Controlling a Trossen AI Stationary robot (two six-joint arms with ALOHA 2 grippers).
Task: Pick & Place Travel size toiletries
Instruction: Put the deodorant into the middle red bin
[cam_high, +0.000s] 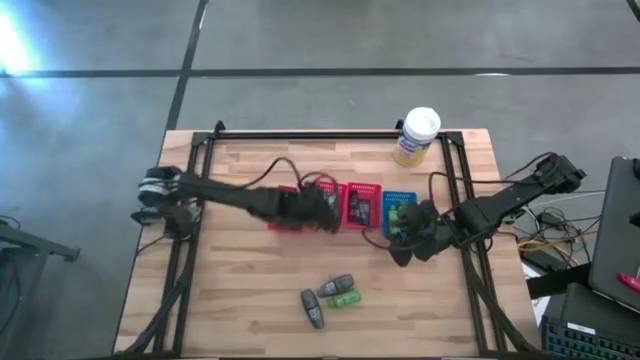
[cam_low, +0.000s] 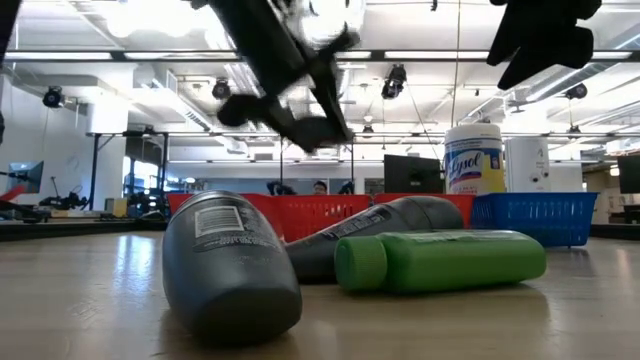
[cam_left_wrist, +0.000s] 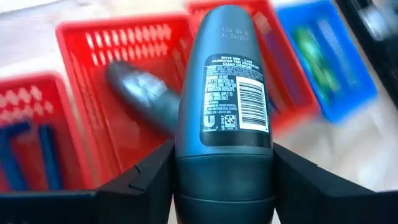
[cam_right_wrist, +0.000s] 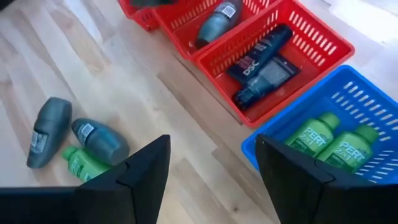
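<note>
From above, the left gripper (cam_high: 318, 210) hangs over the row of red slotted plastic baskets (cam_high: 357, 206) at the middle of the pale wooden slatted table (cam_high: 240, 290), while the right gripper (cam_high: 405, 243) hangs at the near edge of the blue slotted plastic basket (cam_high: 398, 214). Two dark grey roll-on bottles (cam_high: 313, 307) and one small bright green bottle (cam_high: 345, 298) lie loose near the table's front. A white-and-yellow wipes canister (cam_high: 416, 136) stands at the far edge.

At table height, a grey bottle (cam_low: 232, 266) lies nearest, a second grey bottle (cam_low: 375, 235) and the green bottle (cam_low: 440, 260) touching behind it. The canister (cam_low: 473, 165) reads "Lysol". A person shows beyond the red baskets (cam_low: 320, 214).

The left wrist view shows the left gripper (cam_left_wrist: 224, 180) clamped partway closed on a dark grey roll-on bottle (cam_left_wrist: 224, 118), held above a red basket (cam_left_wrist: 134, 56) that contains another grey bottle (cam_left_wrist: 144, 94). Its label reads "DOVE MEN+CARE", with a barcode. Blue razor sticks (cam_left_wrist: 31, 152) lie in the neighbouring red basket.

The right wrist view shows the right gripper (cam_right_wrist: 211, 180) parted and holding nothing, above bare table beside the blue basket (cam_right_wrist: 348, 109), which holds two green bottles (cam_right_wrist: 339, 146) marked "PERT 2in1". A red basket (cam_right_wrist: 292, 46) holds dark tubes (cam_right_wrist: 264, 59).
</note>
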